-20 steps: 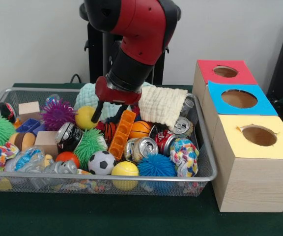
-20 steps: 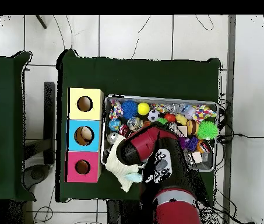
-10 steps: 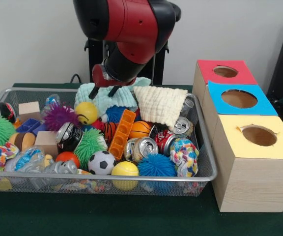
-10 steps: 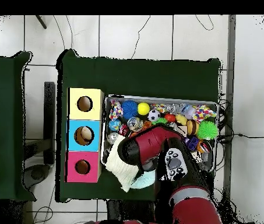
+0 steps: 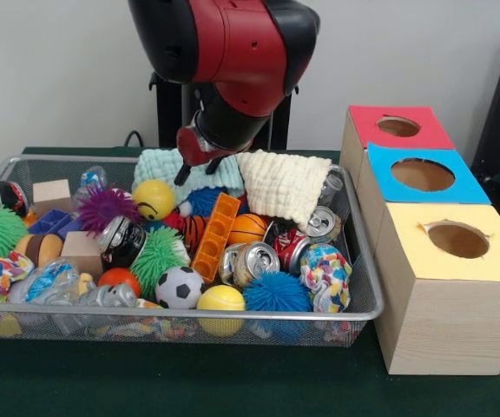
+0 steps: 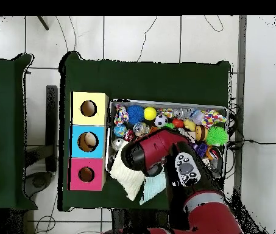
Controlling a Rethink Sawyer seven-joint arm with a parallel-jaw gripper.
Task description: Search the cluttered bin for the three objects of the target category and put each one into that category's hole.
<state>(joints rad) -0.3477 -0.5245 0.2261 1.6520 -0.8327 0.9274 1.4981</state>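
The gripper [image 5: 200, 167] hangs at upper centre over the wire bin [image 5: 365, 287], above the pale green cloth [image 5: 165, 162]; its fingers are wide apart. Crushed cans [image 5: 256, 259] lie lower centre, boxes [image 5: 451, 287] right.

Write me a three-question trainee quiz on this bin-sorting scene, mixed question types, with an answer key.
1. True or false: the gripper is carrying a soda can.
2. Multiple choice: seen from the front, which box top lies nearest the camera? A. the red box B. the blue box C. the yellow box
3. Fill in: the cream cloth hangs over the far rim of the wire ____.

Key
1. False. Nothing shows between the gripper's tips, which hang above the mint cloth.
2. C.
3. bin.
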